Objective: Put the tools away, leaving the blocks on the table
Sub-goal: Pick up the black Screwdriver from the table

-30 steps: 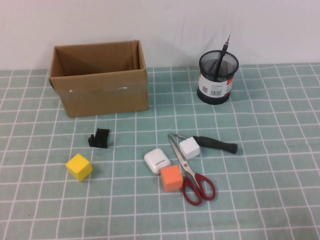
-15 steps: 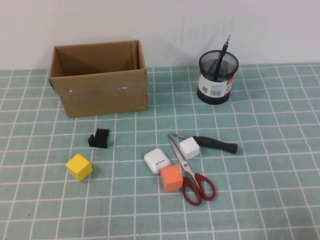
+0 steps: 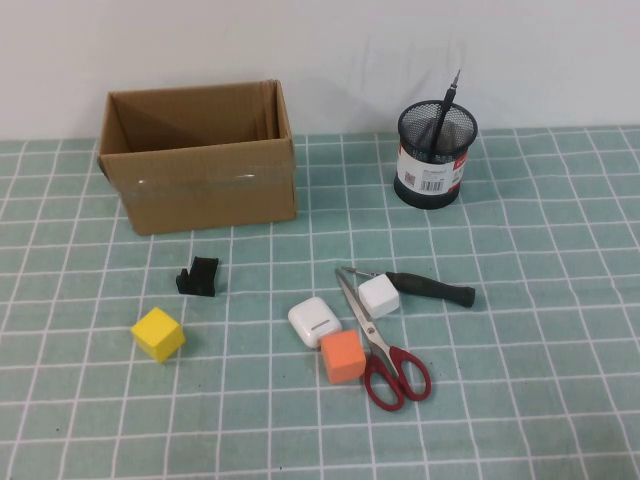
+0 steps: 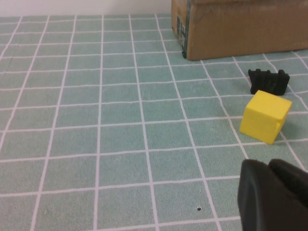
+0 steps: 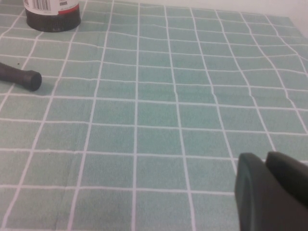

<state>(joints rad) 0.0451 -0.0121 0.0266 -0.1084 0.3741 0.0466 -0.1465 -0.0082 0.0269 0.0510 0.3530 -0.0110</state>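
Note:
The red-handled scissors (image 3: 380,347) lie at the table's (image 3: 540,330) centre, between the orange block (image 3: 343,357) and the white block (image 3: 379,296). The black-handled screwdriver (image 3: 435,289) lies just behind them; its handle end shows in the right wrist view (image 5: 19,77). The thin black driver (image 3: 443,108) stands in the mesh holder (image 3: 434,160). The yellow block (image 3: 158,333) sits apart at the left (image 4: 265,117). Neither arm shows in the high view. My left gripper (image 4: 267,166) is shut and empty near the yellow block. My right gripper (image 5: 262,159) is shut and empty over bare table.
An open cardboard box (image 3: 200,185) stands at the back left (image 4: 240,26). A small black clip (image 3: 199,277) lies in front of it (image 4: 268,81). A white earbud case (image 3: 315,321) lies beside the orange block. The holder's base shows in the right wrist view (image 5: 52,12).

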